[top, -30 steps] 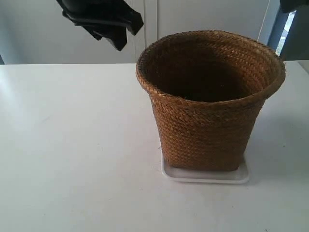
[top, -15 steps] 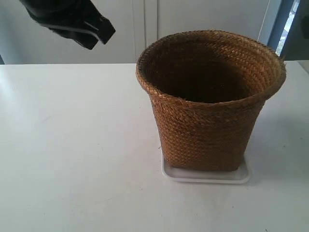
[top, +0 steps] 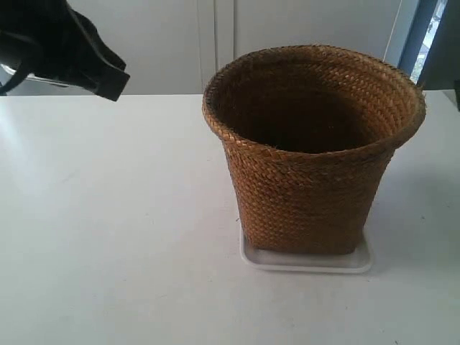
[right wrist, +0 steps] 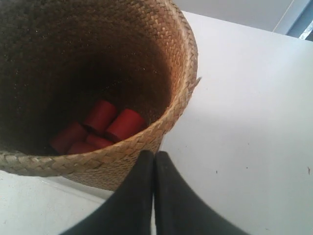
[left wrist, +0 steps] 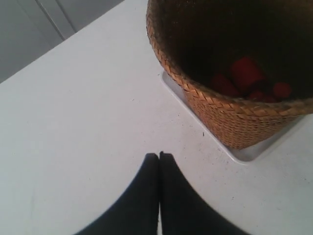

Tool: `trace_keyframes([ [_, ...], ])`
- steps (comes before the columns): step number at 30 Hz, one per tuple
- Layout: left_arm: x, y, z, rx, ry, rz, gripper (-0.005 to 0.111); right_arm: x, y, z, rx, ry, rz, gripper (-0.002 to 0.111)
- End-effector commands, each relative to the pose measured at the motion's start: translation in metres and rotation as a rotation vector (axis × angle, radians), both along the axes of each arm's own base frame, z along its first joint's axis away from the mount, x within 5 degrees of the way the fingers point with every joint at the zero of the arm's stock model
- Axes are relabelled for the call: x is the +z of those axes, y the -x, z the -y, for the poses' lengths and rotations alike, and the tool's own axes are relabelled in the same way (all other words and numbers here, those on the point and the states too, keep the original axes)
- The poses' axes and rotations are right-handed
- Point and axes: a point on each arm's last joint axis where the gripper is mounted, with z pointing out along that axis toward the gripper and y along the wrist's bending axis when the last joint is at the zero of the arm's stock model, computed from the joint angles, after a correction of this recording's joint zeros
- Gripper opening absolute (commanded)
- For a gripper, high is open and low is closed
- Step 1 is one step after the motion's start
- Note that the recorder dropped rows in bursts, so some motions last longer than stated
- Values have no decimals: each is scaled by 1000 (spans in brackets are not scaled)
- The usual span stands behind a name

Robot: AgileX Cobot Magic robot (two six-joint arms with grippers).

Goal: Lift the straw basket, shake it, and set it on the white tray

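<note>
The brown woven straw basket stands upright on the white tray, whose rim shows under its base. Several red cylinders lie at the basket's bottom. My left gripper is shut with nothing in it, above the bare table beside the basket and the tray. In the exterior view it is the dark arm at the upper left, apart from the basket. My right gripper is shut and empty, hanging just outside the braided rim; touch cannot be told.
The white table stretches around the tray. Behind it are a pale wall with cabinet panels and a bluish window frame at the right.
The arm at the exterior view's left has drawn away leftward and slightly down, from near the basket's rim to the upper left corner. Basket and tray have not moved.
</note>
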Motion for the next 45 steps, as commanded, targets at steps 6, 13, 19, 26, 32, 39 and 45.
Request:
trace_keyframes([
  [6, -14, 42, -25, -10, 85, 108, 0, -24, 9, 1, -4, 2, 44, 0],
  [13, -13, 71, -45, -18, 127, 240, 0, -42, 10, 2, -16, -7, 68, 0],
  [19, -21, 95, -61, -18, 151, 282, 0, -59, 11, 2, -28, -23, 12, 0],
  [26, -35, 120, -78, -14, 165, 303, 0, -61, 11, 2, -27, -21, 0, 0],
  [32, -58, 127, -84, 12, 63, 126, 0, -61, 11, 2, -27, -21, 2, 0],
  [39, -75, 136, -93, 42, -61, -72, 0, -61, 11, 2, -27, -21, 4, 0],
  [45, -76, 137, -93, 44, -68, -84, 0, -61, 11, 2, -27, -21, 4, 0],
])
